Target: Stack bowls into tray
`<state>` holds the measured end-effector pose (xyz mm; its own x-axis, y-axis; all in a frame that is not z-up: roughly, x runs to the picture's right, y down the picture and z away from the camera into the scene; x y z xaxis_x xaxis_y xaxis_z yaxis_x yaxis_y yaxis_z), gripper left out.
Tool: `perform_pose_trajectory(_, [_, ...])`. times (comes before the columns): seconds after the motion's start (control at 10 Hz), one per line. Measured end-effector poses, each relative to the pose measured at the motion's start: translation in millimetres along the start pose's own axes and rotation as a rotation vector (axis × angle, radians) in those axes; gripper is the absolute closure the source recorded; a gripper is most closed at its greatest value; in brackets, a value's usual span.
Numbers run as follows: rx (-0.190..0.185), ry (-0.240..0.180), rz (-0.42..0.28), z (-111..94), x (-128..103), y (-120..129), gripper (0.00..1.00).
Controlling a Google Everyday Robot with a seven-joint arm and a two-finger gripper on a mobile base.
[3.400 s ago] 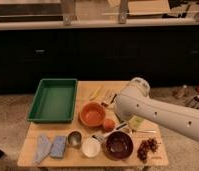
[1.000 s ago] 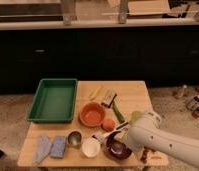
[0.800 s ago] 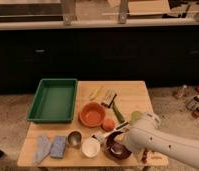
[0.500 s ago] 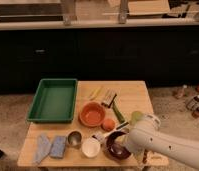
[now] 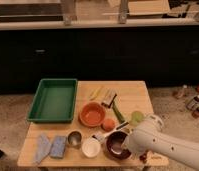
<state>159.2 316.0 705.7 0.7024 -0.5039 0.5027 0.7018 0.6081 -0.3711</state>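
Arm (image 5: pixel 165 146) lowered since earlier — end effector (image 5: pixel 123 145) at maroon bowl (image 5: pixel 112 143), grip unclear

Showing as a thick, smooth white arm (image 5: pixel 169 149), tube-shaped and broadening toward the lower right edge. Bulging into a rounded white joint housing (image 5: pixel 152 122) at the upper end of that link. Carrying soft grey shading along the underside, with no cables but small dark dots standing out. Ending in a darker gripper (image 5: pixel 122 146), sitting at the right side of the maroon bowl (image 5: pixel 110 141).
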Motion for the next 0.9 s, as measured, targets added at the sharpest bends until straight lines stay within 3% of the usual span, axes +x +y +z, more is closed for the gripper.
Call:
perform_pose_trajectory(0.3, [0.036,0.001,0.011,-9.9,2.9,2.4,0.95])
perform_pose_trajectory(0.4, [0.049,0.004,0.012,-13.0,3.0,1.6,1.00])
perform_pose_trajectory(0.9, [0.109,0.025,0.040,-25.9,11.2,9.0,1.00])
